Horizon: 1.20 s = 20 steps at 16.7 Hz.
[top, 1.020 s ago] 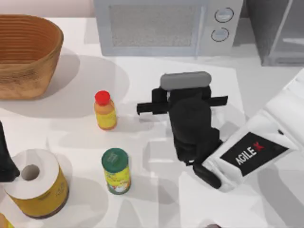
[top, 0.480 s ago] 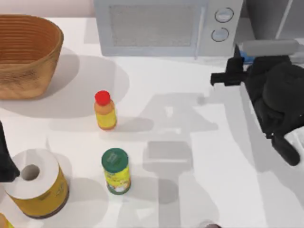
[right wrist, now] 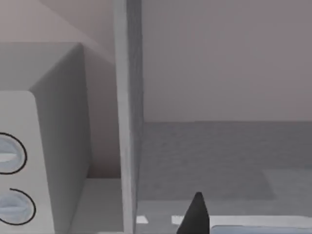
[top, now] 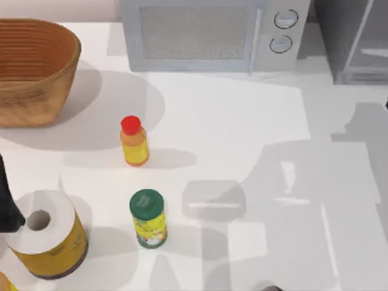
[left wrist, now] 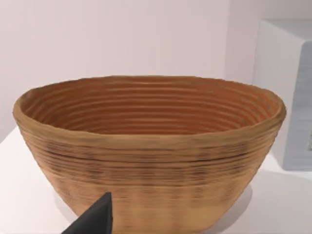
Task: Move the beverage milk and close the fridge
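- A white table under bright light, grey shadows lying across its right half.
- Nearest, at the left: a yellow-sided roll with a white top. The dark left arm is parked just beside it at the table's left edge.
- Right of the roll stands the green-lidded yellow jar, upright.
- Farther back stands the red-capped orange bottle, upright and apart from the jar.
- At the far left sits a woven basket. The left gripper hangs before the basket's ribbed wall; whether it is open or closed cannot be told.
- Along the back edge stands the white microwave, its two round knobs on the right of its front.
- At the far right corner stands the grey fridge, just beside the microwave.
- The right gripper looks into the fridge's grey interior, with the microwave alongside. Its state cannot be told.
- Where the beverage milk sits cannot be told; a pale bluish edge beside the right gripper is too small to identify.
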Each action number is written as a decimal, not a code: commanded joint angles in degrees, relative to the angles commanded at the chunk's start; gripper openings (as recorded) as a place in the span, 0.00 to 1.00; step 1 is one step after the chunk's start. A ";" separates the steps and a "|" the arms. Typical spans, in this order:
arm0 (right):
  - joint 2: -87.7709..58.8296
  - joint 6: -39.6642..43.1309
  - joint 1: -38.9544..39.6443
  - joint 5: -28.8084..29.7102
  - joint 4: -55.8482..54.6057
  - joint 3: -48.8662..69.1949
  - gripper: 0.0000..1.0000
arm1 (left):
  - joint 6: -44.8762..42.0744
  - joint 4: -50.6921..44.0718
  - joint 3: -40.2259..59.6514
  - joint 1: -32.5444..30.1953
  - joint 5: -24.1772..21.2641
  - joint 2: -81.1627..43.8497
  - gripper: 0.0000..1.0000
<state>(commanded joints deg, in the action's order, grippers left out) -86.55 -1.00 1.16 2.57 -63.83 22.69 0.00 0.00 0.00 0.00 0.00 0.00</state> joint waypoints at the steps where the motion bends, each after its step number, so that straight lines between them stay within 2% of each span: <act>1: 0.32 0.09 -0.33 -0.31 -0.01 -0.32 0.00 | 0.00 0.00 0.00 0.00 0.00 0.00 1.00; 6: -0.70 0.07 -0.60 -0.56 0.12 0.62 0.00 | 0.00 0.00 0.00 0.00 0.00 0.00 1.00; 9: -6.44 0.49 -2.80 -2.98 1.64 5.94 0.00 | 0.00 0.00 0.00 0.00 0.00 0.00 1.00; 17: -32.79 0.91 -8.50 -10.54 7.26 38.33 0.00 | 0.00 0.00 0.00 0.00 0.00 0.00 1.00; 20: -40.16 1.18 -11.25 -13.39 10.15 46.79 0.00 | 0.00 0.00 0.00 0.00 0.00 0.00 1.00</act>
<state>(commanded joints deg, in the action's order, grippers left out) -126.71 0.18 -10.09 -10.82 -53.68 69.48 0.00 0.00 0.00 0.00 0.00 0.00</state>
